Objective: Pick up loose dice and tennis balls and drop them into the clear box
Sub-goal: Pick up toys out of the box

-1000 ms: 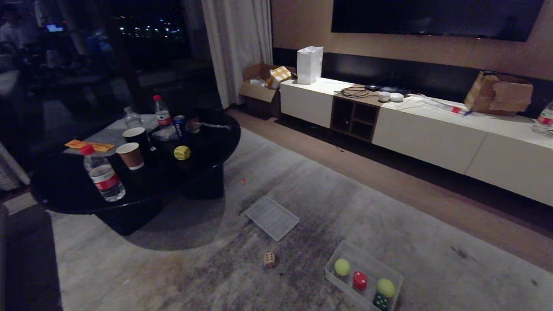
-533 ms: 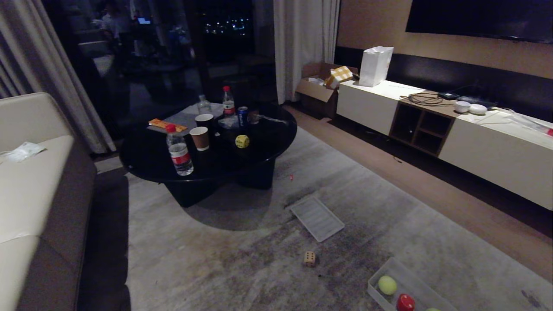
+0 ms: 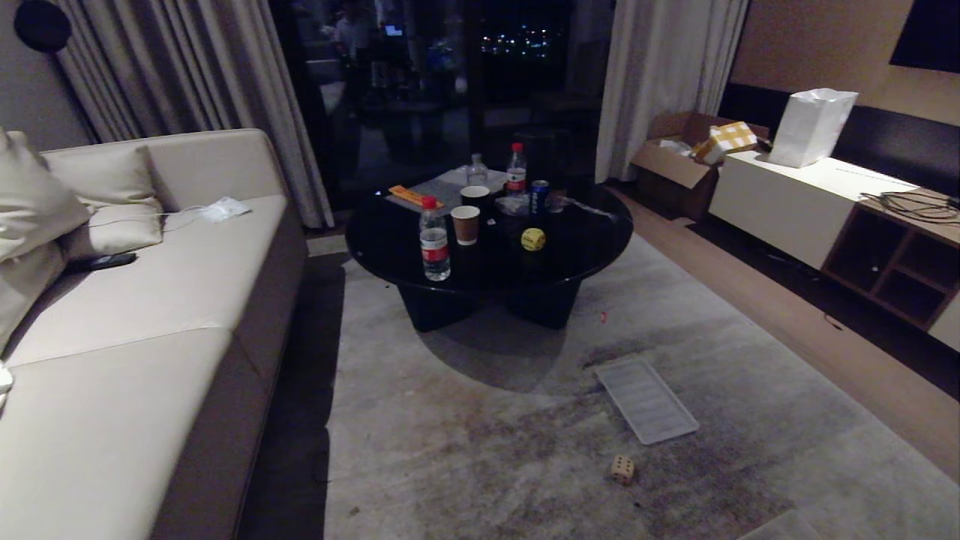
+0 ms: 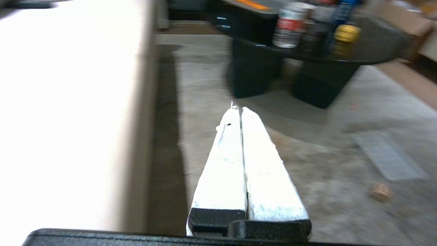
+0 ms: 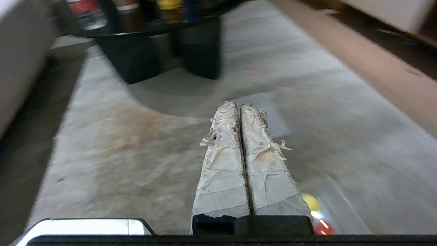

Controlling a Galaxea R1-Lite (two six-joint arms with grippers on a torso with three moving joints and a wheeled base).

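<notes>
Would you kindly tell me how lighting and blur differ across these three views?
Head view: dim but fairly sharp; the yellow die stands out on the black table. Left wrist view: sofa glaringly overexposed, tan die smeared. Right wrist view: strong motion blur on the rug and clear box.

The round table (image 3: 592,247) is showing a glossy black top, while the rug (image 3: 487,450) is looking matt and rough-woven. The sofa (image 3: 150,300) is appearing smooth, possibly leather. The ribbed lid (image 3: 646,400) is looking like translucent plastic.
</notes>
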